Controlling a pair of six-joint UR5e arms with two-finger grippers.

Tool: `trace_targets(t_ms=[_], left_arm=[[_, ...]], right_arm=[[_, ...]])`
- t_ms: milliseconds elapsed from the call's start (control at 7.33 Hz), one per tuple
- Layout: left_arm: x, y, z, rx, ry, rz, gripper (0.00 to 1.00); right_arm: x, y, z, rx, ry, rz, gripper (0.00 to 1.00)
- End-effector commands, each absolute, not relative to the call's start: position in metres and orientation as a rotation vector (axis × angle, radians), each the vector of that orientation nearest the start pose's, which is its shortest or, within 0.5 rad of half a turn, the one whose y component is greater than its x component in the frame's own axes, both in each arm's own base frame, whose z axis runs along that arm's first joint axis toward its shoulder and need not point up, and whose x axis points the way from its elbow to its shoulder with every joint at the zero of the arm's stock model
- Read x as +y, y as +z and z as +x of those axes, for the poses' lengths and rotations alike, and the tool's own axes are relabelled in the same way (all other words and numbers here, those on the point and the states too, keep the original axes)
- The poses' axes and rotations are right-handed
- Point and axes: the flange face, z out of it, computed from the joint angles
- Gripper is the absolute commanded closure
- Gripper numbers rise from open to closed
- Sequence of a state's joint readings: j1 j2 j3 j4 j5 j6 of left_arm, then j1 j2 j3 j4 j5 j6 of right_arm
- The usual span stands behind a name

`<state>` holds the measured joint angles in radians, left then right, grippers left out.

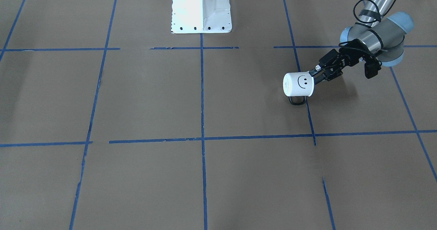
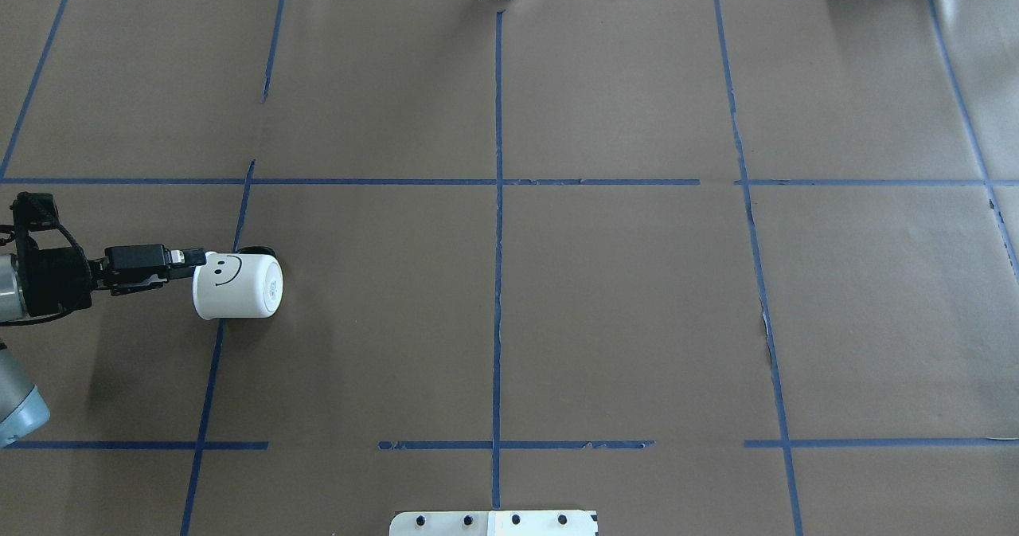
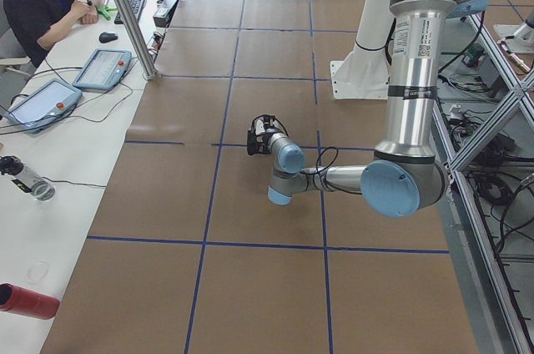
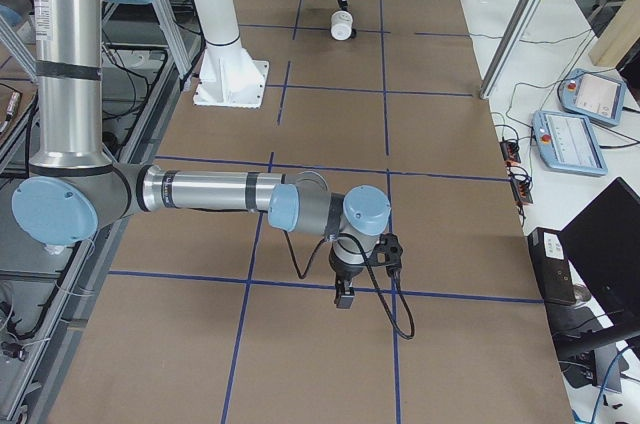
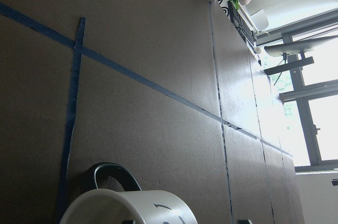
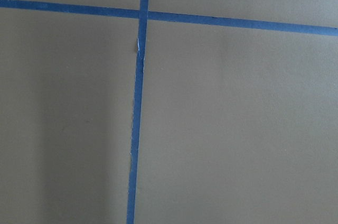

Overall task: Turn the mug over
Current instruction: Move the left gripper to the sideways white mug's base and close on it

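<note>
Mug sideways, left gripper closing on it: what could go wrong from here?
1. The left gripper is closing on the mug only at its rim, so the mug may slip or swing as it turns.
2. The handle sticks out sideways, close to the table; it might catch there when set down.

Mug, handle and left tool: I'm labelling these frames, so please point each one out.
mug (image 2: 237, 287), overhead exterior view, middle of its white side.
handle (image 5: 111, 167), left wrist view, top of the black loop.
left tool (image 1: 314, 76), exterior front-facing view, between the fingertips at the mug's rim.
</note>
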<state>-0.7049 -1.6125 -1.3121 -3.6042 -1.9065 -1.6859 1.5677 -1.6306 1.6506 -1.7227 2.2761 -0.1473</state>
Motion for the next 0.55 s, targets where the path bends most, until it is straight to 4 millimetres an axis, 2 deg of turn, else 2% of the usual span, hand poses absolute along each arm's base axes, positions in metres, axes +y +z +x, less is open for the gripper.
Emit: trace_targets(t_ms=[0,136,409], left_arm=[[-0.3788,0.5606,0.2939,1.771,-0.282,0.286,0.37],[-0.3787,0.5613,0.294,1.769,-0.282,0.285,0.37],[-0.3785,0.5595,0.2933,1.778,-0.284,0.286,0.55]], right_arm=[[-0.4558,0.6672,0.0673,-0.712,-0.097,-0.075,0.0],[-0.4558,0.6672,0.0673,-0.712,-0.097,-0.075,0.0],[-0.4558,0.6672,0.0673,-0.712,-0.097,-0.075,0.0]])
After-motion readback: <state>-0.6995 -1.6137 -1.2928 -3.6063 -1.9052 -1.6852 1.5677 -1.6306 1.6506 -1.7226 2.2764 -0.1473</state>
